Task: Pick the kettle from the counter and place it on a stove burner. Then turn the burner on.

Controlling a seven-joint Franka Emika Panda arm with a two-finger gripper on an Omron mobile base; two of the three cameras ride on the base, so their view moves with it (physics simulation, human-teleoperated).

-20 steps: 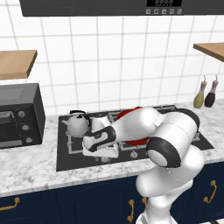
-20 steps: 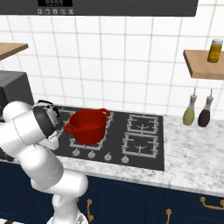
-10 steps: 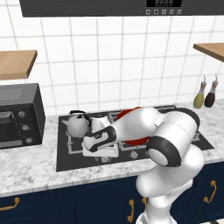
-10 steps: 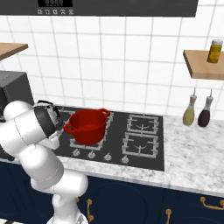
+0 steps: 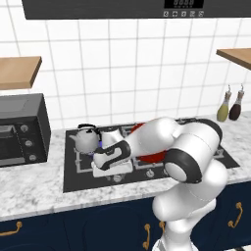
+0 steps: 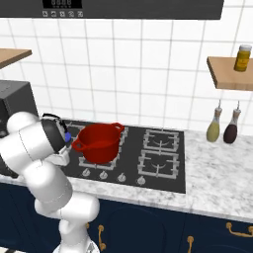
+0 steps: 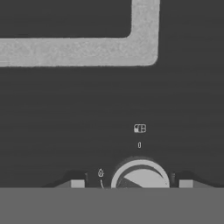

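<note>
Silver knob sits at the bottom of the hand view on the black glass cooktop, midway between the two dark fingertips. Printed marks next to it: a small flame icon at its left, a short tick and a tiny burner-position square above; nothing else readable. Grey grate corner runs across the top of that view. Gripper jaws stand apart either side of the knob, holding nothing; contact with the knob can't be told.

Arm reaches low and to the left from the base, wrist bent down over the front edge of the cooktop, hand just above the knob row. Kettle stands upright on the stove burner at the cooktop's left, just behind the hand. Red pot sits on the next grate. Range hood display shows digits, too blurred to read. Counter flanks the cooktop; microwave at left, two bottles at right.
</note>
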